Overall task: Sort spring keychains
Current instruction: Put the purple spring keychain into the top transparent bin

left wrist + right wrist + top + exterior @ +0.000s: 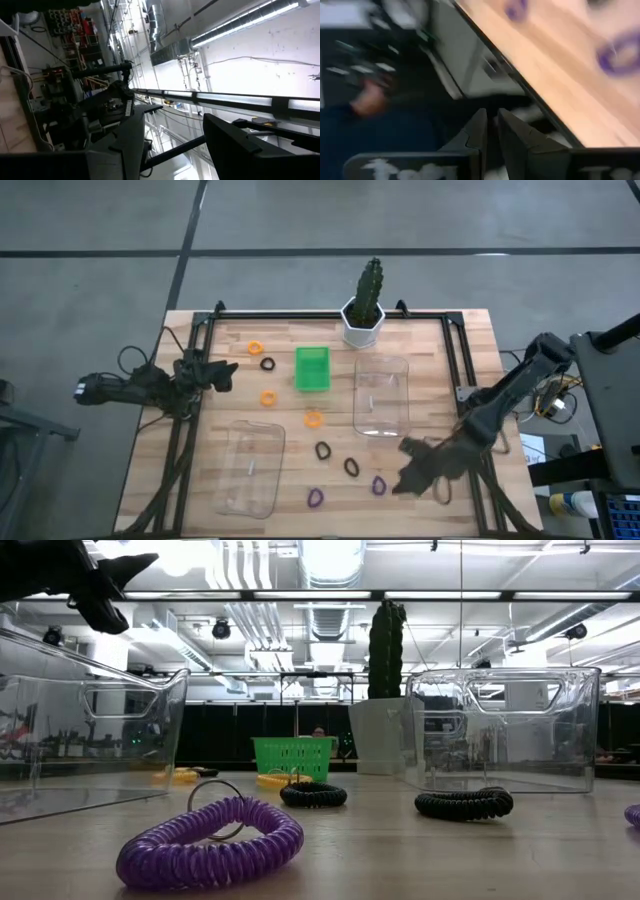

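From where I stood, sorting hadn't begun: the spring keychains (323, 450) lay loose on the table (440, 380), orange, black and purple mixed. The right gripper (408, 478), fingers nearly together and holding nothing, hung near the purple ones. The left gripper (226, 375) waited at the edge, fingers apart. Both clear boxes (381, 395) and the green tray (312, 368) looked empty.

Grey floor (90, 240) — strip lights (330, 555), ducts (240, 580) overhead.
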